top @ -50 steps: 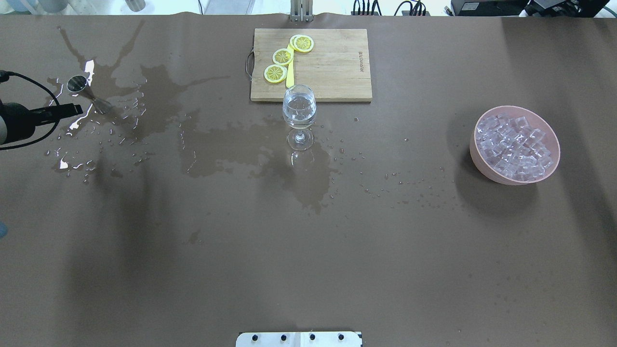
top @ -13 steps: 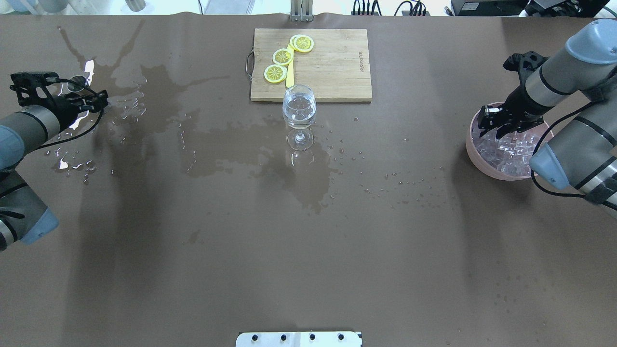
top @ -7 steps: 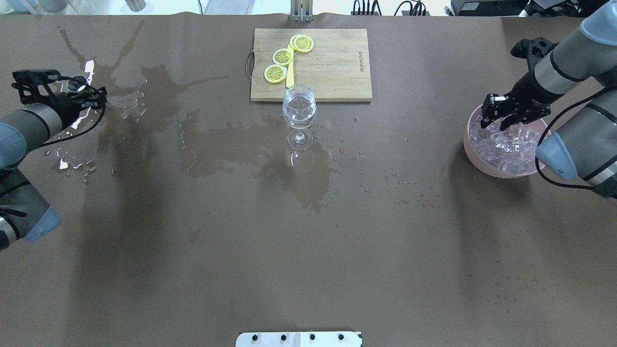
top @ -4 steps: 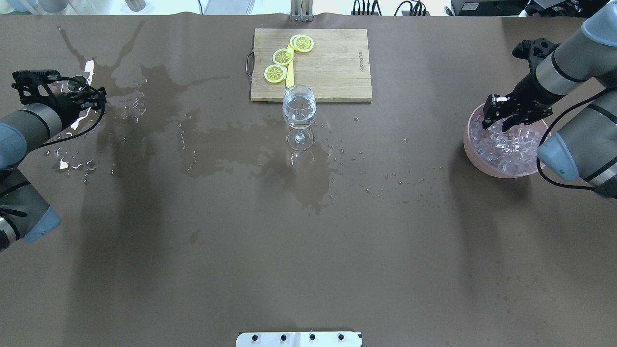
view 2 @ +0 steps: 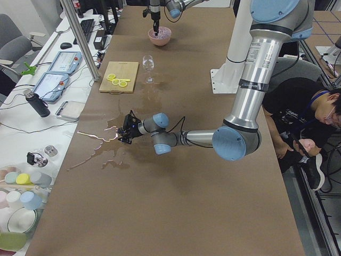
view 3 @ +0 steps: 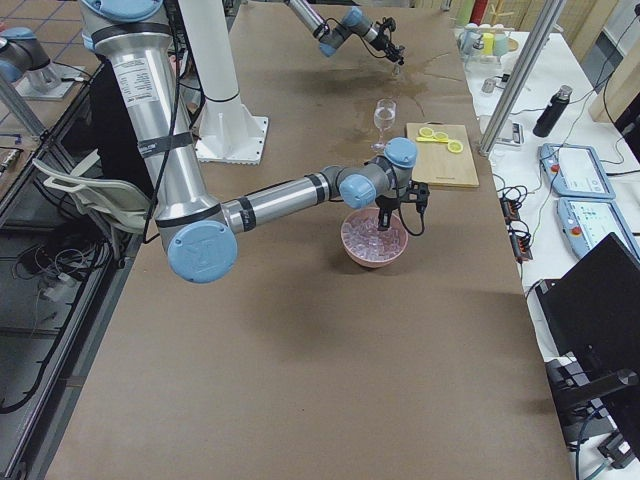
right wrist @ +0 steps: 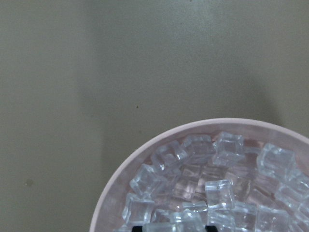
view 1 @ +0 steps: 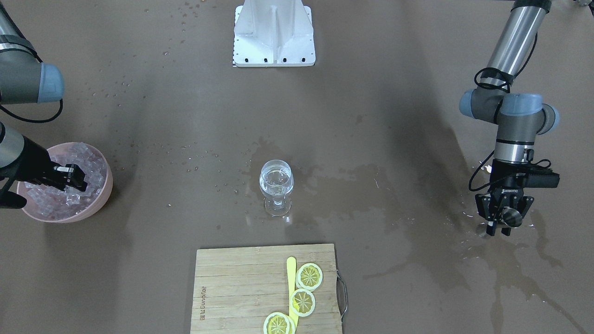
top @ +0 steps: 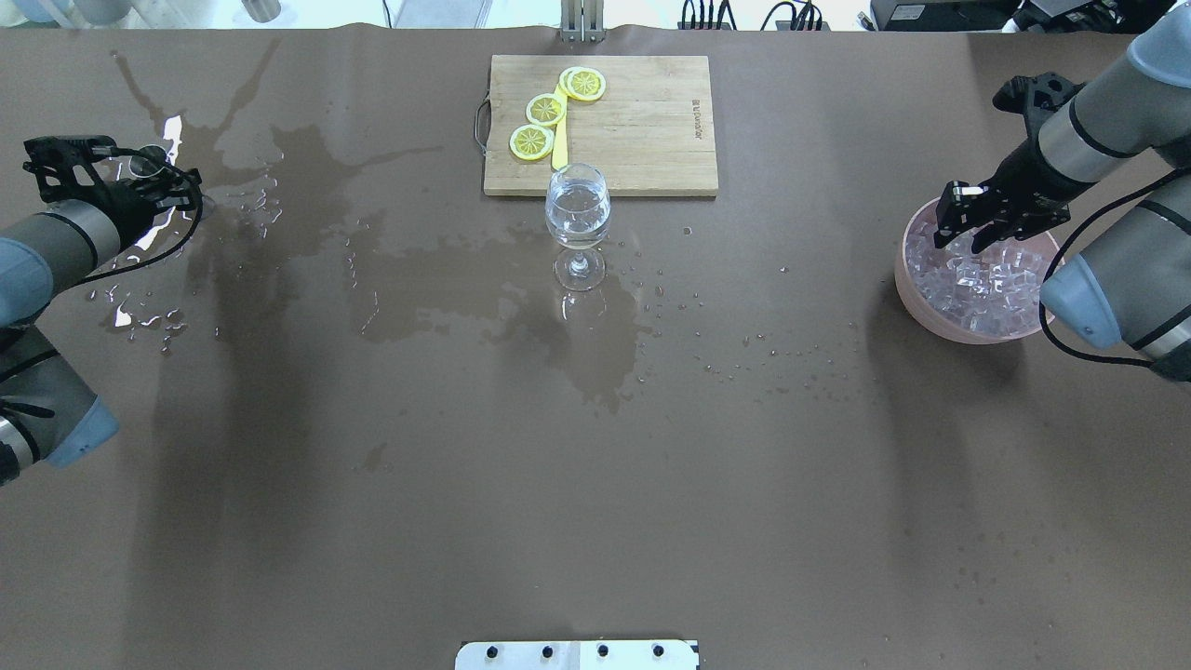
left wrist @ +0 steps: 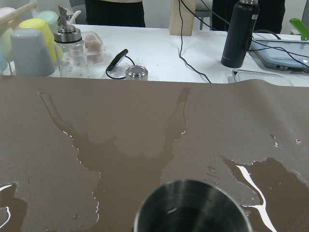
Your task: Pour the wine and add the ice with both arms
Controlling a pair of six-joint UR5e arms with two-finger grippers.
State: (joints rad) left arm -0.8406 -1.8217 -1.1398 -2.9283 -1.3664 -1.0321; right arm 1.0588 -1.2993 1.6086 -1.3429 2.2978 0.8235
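I am keeping the right gripper [top: 958, 244] down inside the pink bowl [view 1: 100, 204], fingers closed on an ice cube, with the ice [right wrist: 217, 193] packed around them; no cube is being lifted. The left gripper [view 1: 501, 221] is straddling the small steel cup [left wrist: 193, 208], which is looking nearly drained; I cannot tell whether it is being pinched. Spill [top: 307, 177] is lying all round that gripper. Well off from both grippers, between them, the wine glass [top: 577, 209] is holding the wine [view 1: 276, 178], so I am judging the pour done and the icing left.
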